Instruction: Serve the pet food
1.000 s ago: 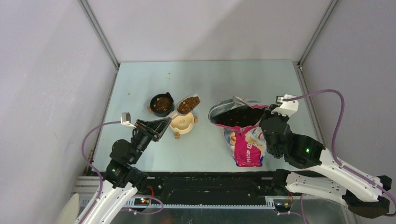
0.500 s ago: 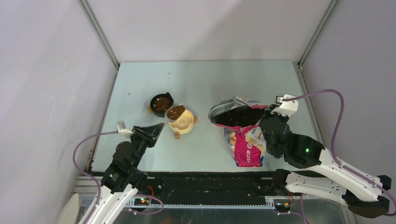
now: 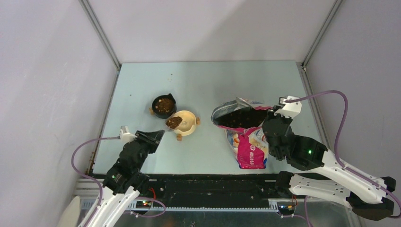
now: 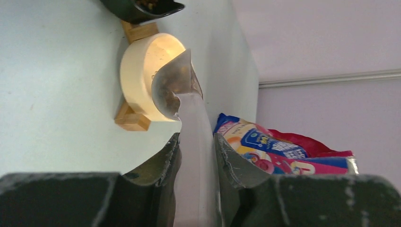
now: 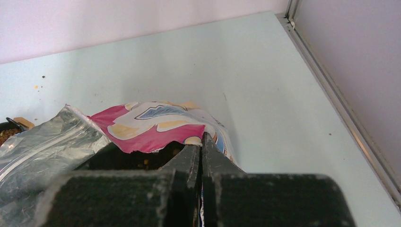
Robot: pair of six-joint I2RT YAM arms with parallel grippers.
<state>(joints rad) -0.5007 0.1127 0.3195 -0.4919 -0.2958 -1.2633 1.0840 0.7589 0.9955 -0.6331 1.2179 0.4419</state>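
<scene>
Pale blue-green table top (image 3: 213, 80) is enclosed by plain grey walls. The left gripper (image 4: 195, 142) is found clamped on the handle of a clear plastic scoop (image 4: 174, 90), whose head is held over a round cream bowl (image 3: 189, 124) on wooden feet. Small dark brown kibble pellets (image 3: 173, 122) are seen in the scoop. More are noted in the round black bowl (image 3: 154, 107) just behind and in the opened glossy pink-and-blue bag (image 3: 248, 142). The right gripper (image 5: 202, 142) is pressed together on the bag's torn rim.
</scene>
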